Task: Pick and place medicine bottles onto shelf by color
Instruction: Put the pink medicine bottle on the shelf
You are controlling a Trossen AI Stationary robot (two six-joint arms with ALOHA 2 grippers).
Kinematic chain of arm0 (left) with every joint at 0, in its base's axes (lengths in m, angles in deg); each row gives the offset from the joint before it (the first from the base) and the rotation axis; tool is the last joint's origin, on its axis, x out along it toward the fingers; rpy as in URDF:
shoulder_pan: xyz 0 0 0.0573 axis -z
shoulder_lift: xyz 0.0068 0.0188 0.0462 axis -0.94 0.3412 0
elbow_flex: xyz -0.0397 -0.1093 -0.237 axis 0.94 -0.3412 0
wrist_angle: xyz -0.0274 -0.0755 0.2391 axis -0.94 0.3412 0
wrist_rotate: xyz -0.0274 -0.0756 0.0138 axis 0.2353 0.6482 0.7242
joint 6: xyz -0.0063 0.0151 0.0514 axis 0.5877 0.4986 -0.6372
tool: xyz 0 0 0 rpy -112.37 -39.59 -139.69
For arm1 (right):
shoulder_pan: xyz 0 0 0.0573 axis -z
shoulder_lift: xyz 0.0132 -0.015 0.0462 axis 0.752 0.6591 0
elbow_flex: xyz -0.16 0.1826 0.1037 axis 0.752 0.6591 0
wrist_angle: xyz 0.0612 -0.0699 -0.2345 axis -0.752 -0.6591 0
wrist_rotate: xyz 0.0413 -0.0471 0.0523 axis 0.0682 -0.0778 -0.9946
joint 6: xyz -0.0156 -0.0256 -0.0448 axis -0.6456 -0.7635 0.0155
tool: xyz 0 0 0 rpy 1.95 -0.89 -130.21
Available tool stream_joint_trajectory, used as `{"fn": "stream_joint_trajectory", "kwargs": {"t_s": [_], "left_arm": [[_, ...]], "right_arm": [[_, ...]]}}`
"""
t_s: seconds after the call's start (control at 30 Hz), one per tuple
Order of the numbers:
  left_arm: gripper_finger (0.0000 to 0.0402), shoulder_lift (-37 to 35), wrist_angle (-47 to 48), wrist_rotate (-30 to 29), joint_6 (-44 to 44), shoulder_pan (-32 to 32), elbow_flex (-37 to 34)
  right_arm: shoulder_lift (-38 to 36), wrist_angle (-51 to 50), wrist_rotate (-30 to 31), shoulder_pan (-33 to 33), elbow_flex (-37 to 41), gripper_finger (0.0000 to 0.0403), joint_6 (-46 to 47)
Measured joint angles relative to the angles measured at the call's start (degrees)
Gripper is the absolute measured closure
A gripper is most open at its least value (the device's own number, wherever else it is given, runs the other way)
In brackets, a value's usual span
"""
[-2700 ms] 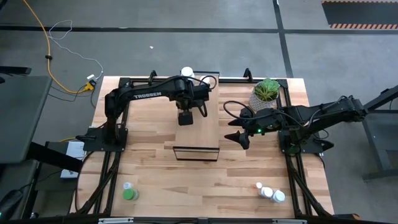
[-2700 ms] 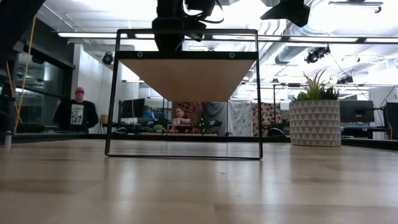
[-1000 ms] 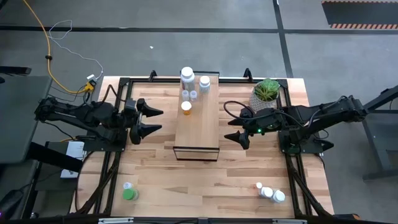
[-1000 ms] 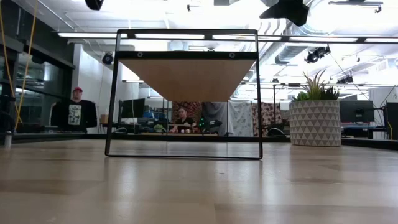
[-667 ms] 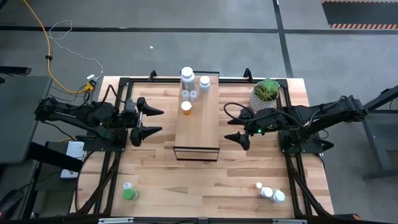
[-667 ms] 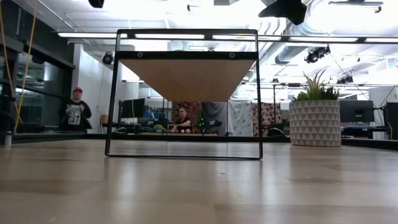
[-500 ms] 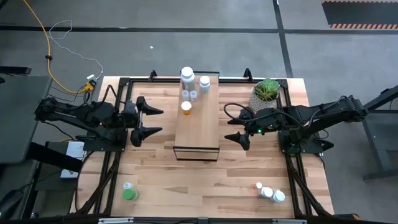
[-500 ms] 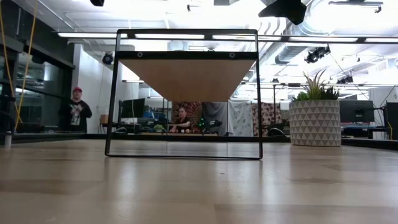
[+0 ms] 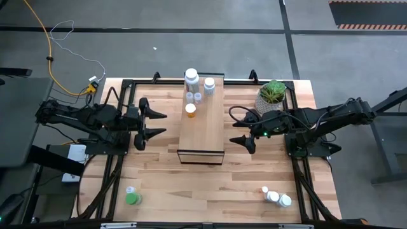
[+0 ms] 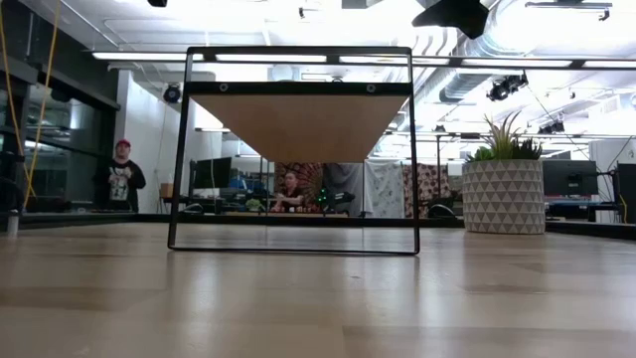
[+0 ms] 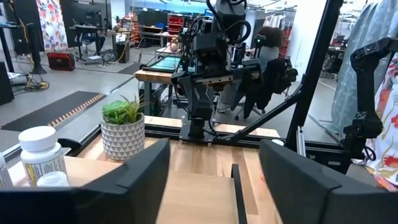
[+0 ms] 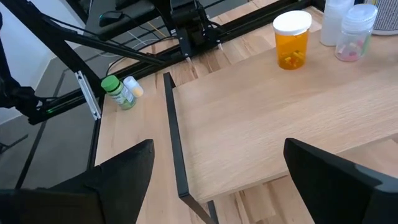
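Bottles (image 9: pixel 195 91) stood clustered at the shelf's (image 9: pixel 201 137) far end; more waited at the tabletop's (image 9: pixel 165 184) near edge. Your left pincer (image 9: pixel 152 124) hung released left of the shelf, so you needed to reach near for the green bottle (image 9: pixel 131 198).

The shelf (image 9: pixel 202 124) has a pale plain wood top on a thin black frame, while the tabletop (image 9: pixel 165 184) around it is striped in light and darker wood strips. On the shelf stands an orange bottle (image 12: pixel 292 40) with a white cap, near white-capped clear bottles (image 9: pixel 191 76). Off the shelf's near left corner a green bottle (image 9: pixel 131 198) stands, and right of its far end a green plant (image 9: pixel 273 91) sits in a white patterned pot.
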Motion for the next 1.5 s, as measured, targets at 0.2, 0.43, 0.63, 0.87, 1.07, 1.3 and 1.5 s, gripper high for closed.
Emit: {"fn": "stream_joint_trajectory", "kwargs": {"t_s": [0.2, 0.43, 0.63, 0.87, 1.07, 1.3, 1.5], "left_arm": [[0.0279, 0.0, 0.5, -0.5, -2.5, 0.0, 0.0], [0.039, 0.0, 2.2, -0.3, 0.0, 0.0, 0.0], [0.0398, 0.0, 5.8, -1.3, 0.9, 0.0, 0.0], [0.0401, 0.0, 6.9, -3.1, 5.0, 0.0, 0.0], [0.0401, 0.0, 6.9, -4.6, 5.1, 0.0, 0.0], [0.0401, 0.0, 6.9, -5.2, 5.0, 0.0, 0.0], [0.0401, 0.0, 6.9, -6.1, 4.9, 0.0, 0.0]], "right_arm": [[0.0, 0.3, 0.6, 0.0, 0.0, 0.0054, -0.6], [0.0, 0.3, 0.6, 0.0, 0.0, 0.0054, -1.5], [0.0, 0.2, -0.6, 0.0, 0.0, 0.0054, 2.6], [1.2, -12.7, -11.8, -3.5, -0.1, 0.0054, 21.2], [7.4, -22.5, -17.4, -16.0, -0.1, 0.0054, 37.0], [19.2, -20.4, -20.0, -29.3, 0.0, 0.0054, 56.4], [27.3, -23.8, -20.5, -32.0, 0.0, 0.0054, 63.1]]}}
